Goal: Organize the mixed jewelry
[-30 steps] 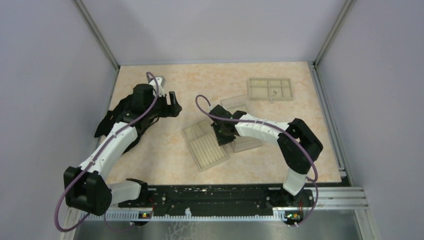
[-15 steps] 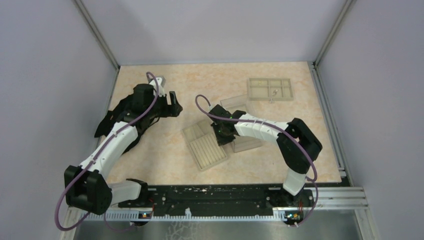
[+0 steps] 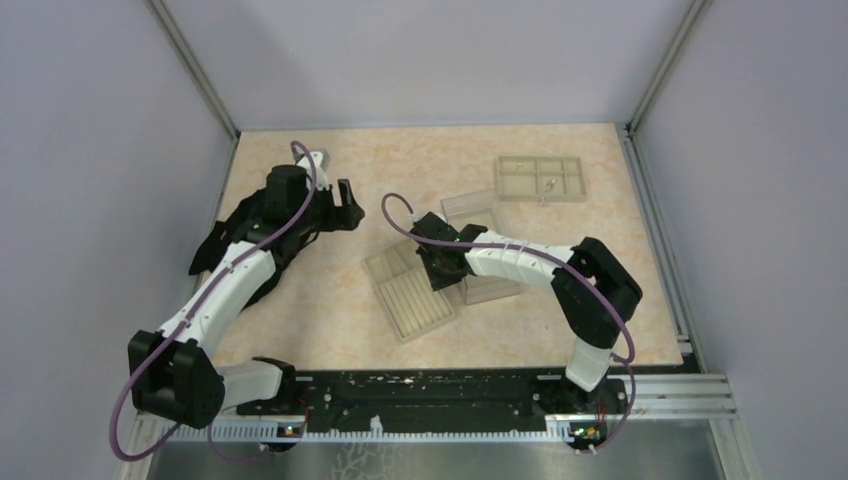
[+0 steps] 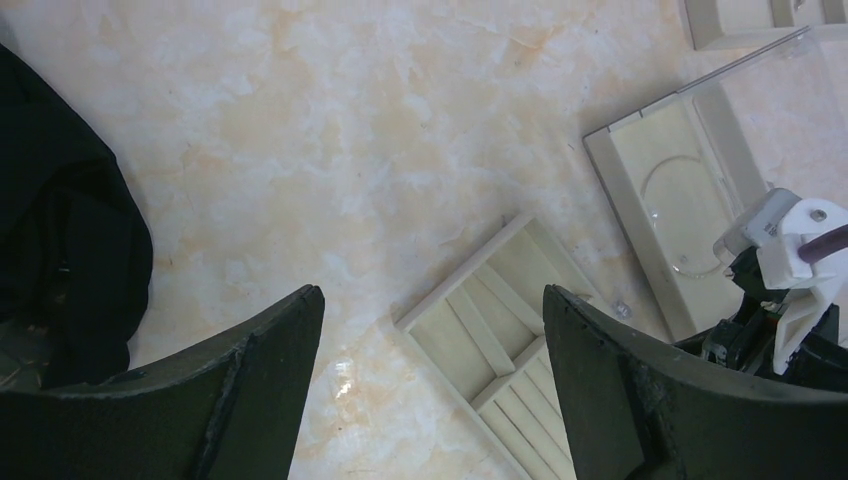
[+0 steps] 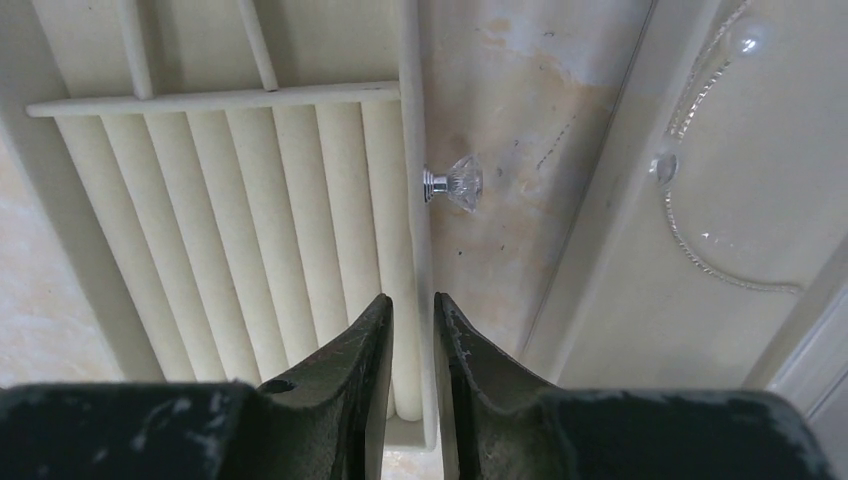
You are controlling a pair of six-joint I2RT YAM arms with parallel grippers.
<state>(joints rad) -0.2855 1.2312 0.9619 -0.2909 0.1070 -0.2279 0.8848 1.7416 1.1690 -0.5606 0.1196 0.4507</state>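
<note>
A small crystal knob (image 5: 455, 184) with a silver base is fixed to the right wall of the ridged beige tray (image 5: 250, 230). It also shows as a speck in the left wrist view (image 4: 620, 309). The thin silver wire hoop (image 5: 700, 250) lies inside the clear plastic box (image 4: 672, 200). A tiny piece (image 3: 549, 184) sits in the compartmented tray (image 3: 540, 178). My right gripper (image 5: 412, 300) hovers over the ridged tray's right edge, just short of the knob, jaws almost together and empty. My left gripper (image 4: 432, 292) is open and empty over bare table at the left.
A black cloth (image 3: 235, 240) lies at the table's left edge under the left arm. The ridged tray (image 3: 410, 288) sits mid-table with the clear box (image 3: 492, 285) beside it and a second clear part (image 3: 468, 207) behind. Metal frame posts border the table.
My right gripper has shifted slightly left and away from the bases over the ridged tray. The left arm has not moved.
</note>
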